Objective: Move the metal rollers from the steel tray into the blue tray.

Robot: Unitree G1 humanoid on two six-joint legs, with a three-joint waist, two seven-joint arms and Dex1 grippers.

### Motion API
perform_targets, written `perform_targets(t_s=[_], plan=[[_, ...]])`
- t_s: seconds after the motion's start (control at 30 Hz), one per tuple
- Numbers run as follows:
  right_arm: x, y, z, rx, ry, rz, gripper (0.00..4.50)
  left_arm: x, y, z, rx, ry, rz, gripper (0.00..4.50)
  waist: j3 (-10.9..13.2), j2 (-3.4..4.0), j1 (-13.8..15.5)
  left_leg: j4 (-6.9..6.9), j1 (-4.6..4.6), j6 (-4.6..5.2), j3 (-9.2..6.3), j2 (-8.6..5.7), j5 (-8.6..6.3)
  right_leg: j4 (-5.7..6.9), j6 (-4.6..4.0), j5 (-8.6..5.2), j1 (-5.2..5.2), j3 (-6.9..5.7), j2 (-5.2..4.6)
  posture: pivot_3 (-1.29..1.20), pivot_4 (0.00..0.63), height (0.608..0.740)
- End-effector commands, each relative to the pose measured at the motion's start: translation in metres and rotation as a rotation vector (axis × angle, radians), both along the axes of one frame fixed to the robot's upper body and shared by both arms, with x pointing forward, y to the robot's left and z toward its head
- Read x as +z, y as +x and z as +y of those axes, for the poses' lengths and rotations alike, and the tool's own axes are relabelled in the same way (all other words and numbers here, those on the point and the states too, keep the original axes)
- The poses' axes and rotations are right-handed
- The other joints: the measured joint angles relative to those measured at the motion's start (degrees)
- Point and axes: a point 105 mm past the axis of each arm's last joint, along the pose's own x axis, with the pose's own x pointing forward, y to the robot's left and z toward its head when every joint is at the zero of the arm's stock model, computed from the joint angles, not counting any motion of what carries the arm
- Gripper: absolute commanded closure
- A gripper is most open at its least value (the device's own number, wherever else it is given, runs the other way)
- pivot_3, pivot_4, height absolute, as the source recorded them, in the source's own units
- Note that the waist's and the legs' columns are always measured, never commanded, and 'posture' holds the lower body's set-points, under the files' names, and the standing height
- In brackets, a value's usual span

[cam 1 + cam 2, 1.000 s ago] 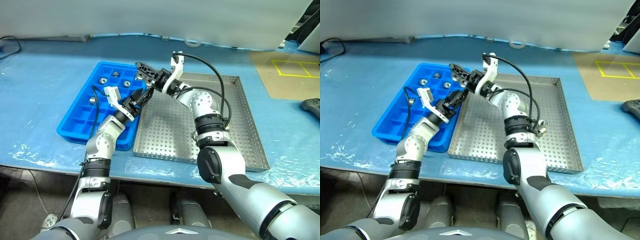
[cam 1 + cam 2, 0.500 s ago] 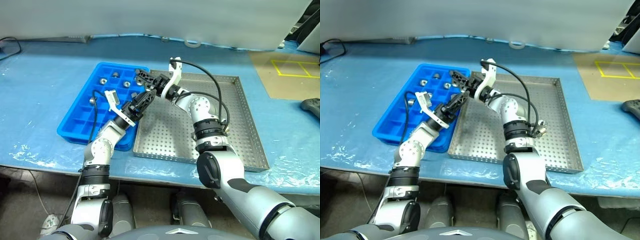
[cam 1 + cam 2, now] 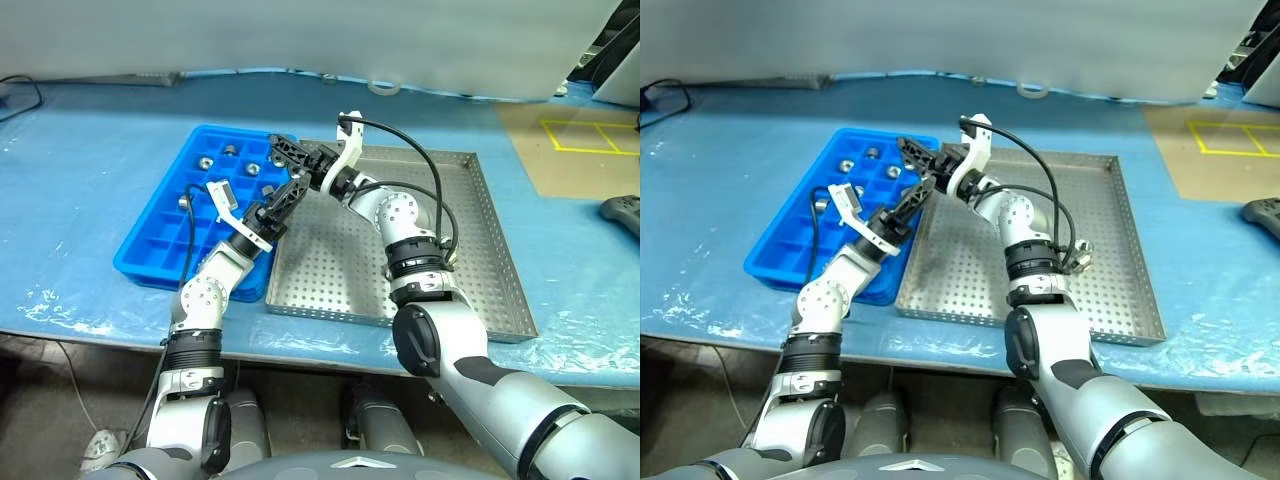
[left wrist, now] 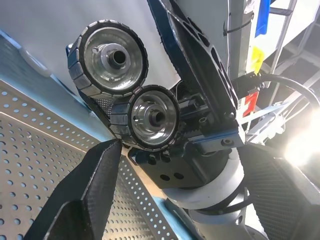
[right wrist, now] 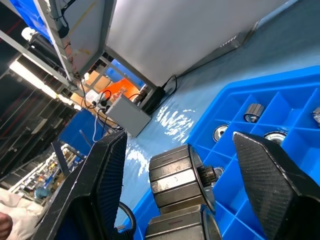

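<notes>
Blue plastic sheet covers the surface (image 3: pixel 80 150). On its left side is the blue tray (image 3: pixel 150 250). At least five metal rollers (image 3: pixel 205 161) sit in separate compartments: most toward the far end, one nearer the middle by the tray's left wall. Rest of the grid is partly hidden by the left arm.

Left gripper (image 3: pixel 288 192) is up over the seam where blue tray meets steel tray, tips angled up toward the right gripper. Jaws apart, nothing seen between them; one finger (image 4: pixel 95 200) shows close to the right gripper's base in the left wrist view.

Right gripper (image 3: pixel 283 150) hangs just above it, over the blue tray's far right corner, pointing left. Jaws wide apart, w/ two more metal rollers (image 5: pixel 177 180) stacked between them near the base. Gap visible either side, so can't tell what's gripping them.

Steel tray (image 3: pixel 470 250) lies just beside the blue tray, on its right; metal rollers still lie on its perforated floor, beside the right arm.
</notes>
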Motion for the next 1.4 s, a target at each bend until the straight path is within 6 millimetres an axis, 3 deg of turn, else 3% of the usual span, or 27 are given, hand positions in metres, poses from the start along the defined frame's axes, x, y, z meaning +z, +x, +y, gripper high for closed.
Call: perform_targets(t_s=[0.03,0.4,0.6,0.77,0.97,1.13,1.2,1.3,1.4], plan=[[-0.005,-0.003,0.003,0.015,-0.006,0.013,0.98,-0.003,-0.001,0.023,0.091,-0.006,-0.006,0.56,0.0,0.01,-0.1,-0.03,0.08,0.00,0.05,0.00,0.00,0.00,0.00,0.00,0.04,0.05,0.00,-0.32,0.150,0.740],[-0.007,0.000,0.003,0.009,-0.021,0.011,0.98,-0.035,-0.003,0.051,0.211,0.035,0.110,0.56,-0.1,0.22,-1.5,-0.47,0.85,0.00,0.73,-0.04,-0.01,-0.13,-0.01,-0.02,0.22,0.61,0.02,-0.30,0.150,0.740],[-0.007,0.001,0.003,0.011,-0.034,0.003,0.98,-0.042,-0.003,0.064,0.247,-0.060,0.159,0.56,-0.2,0.35,-1.4,-0.61,1.08,0.03,1.09,-0.05,-0.03,-0.22,-0.01,-0.03,0.22,0.91,0.03,-0.29,0.150,0.740],[-0.006,0.002,0.001,0.006,-0.035,-0.001,0.98,-0.076,-0.008,0.065,0.263,0.078,0.230,0.56,-0.4,0.59,-1.5,-0.67,1.24,0.06,1.15,-0.06,-0.05,-0.40,-0.01,-0.03,0.41,0.96,0.03,-0.30,0.150,0.740],[-0.008,0.003,0.000,-0.001,-0.037,0.006,0.98,-0.070,-0.009,0.070,0.269,0.026,0.217,0.56,-0.5,0.85,-1.8,-0.84,1.62,0.20,1.16,-0.02,-0.14,-0.69,0.02,-0.03,0.79,0.97,0.09,-0.30,0.150,0.740],[-0.010,0.002,0.001,0.000,-0.040,0.006,0.98,-0.046,-0.030,0.059,0.099,-0.124,0.140,0.56,-0.6,1.04,-2.3,-1.00,1.63,0.19,1.20,-0.05,-0.14,-0.95,0.04,-0.02,0.86,0.99,0.10,-0.30,0.150,0.740],[-0.010,0.002,0.001,-0.001,-0.040,0.007,0.98,-0.052,-0.030,0.062,0.138,-0.062,0.150,0.56,-0.6,1.04,-2.5,-1.07,1.57,0.15,1.20,-0.03,-0.12,-0.98,0.04,-0.02,0.79,0.97,0.14,-0.30,0.150,0.740],[-0.012,0.002,0.001,0.000,-0.043,0.009,0.98,-0.076,-0.009,0.083,0.379,0.164,0.192,0.56,-0.6,1.06,-2.6,-1.12,1.49,0.25,1.19,-0.03,-0.17,-1.08,0.05,-0.02,0.75,0.94,0.13,-0.30,0.150,0.740],[-0.013,0.001,0.001,0.000,-0.045,0.011,0.98,-0.068,-0.004,0.094,0.417,0.095,0.178,0.56,-0.6,1.14,-2.6,-1.14,1.64,0.28,1.19,-0.06,-0.19,-1.07,0.08,0.00,0.89,0.93,0.09,-0.29,0.150,0.740]])
